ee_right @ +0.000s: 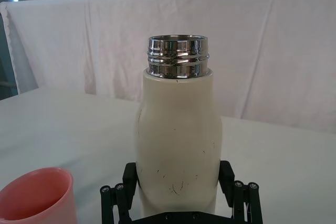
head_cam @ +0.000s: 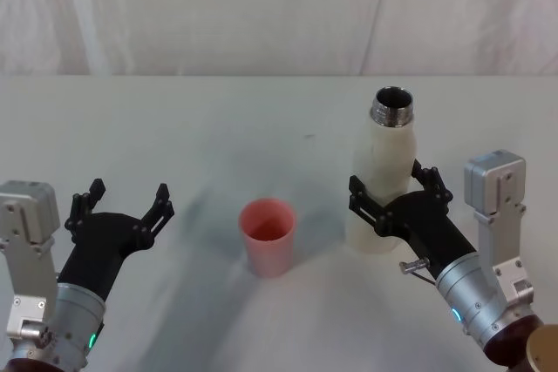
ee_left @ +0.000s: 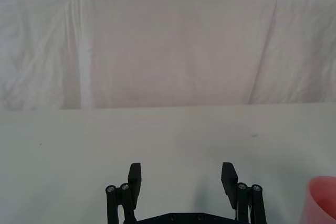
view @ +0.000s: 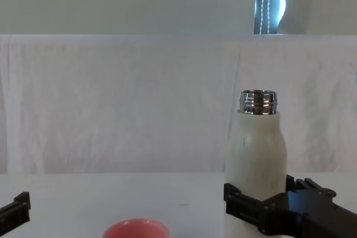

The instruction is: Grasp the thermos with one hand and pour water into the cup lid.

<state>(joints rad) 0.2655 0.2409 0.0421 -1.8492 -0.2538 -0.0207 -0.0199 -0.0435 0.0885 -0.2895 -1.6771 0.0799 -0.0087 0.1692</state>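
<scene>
Head view: tall cream-white matte thermos (head_cam: 386,189) with a shiny threaded steel neck, uncapped, standing upright on the white desk (head_cam: 218,128) toward the robot's right; small round salmon-pink cup lid (head_cam: 268,235) standing mouth-up near the desk's middle, to the left of the thermos and apart from it. Right tool (head_cam: 398,194), black, with a finger on either side of the thermos's lower body, open, not gripping the bottle. Left tool (head_cam: 124,200), black, near the desk's left front, fingers spread and released, well apart from the cup lid. White cloth backdrop (head_cam: 279,15) behind the desk. Left wrist view: left tool (ee_left: 181,180) with both fingers parted over bare desk, cup lid (ee_left: 323,196) at the frame edge. Right wrist view: thermos (ee_right: 177,140) upright between the right tool's fingers (ee_right: 130,178), small scuffs on its cream body; cup lid (ee_right: 37,195) beside it, apart. Chest view: thermos (view: 256,160) upright, right tool (view: 257,199) open round its lower part; cup lid rim (view: 135,229) low and to the left of it.
</scene>
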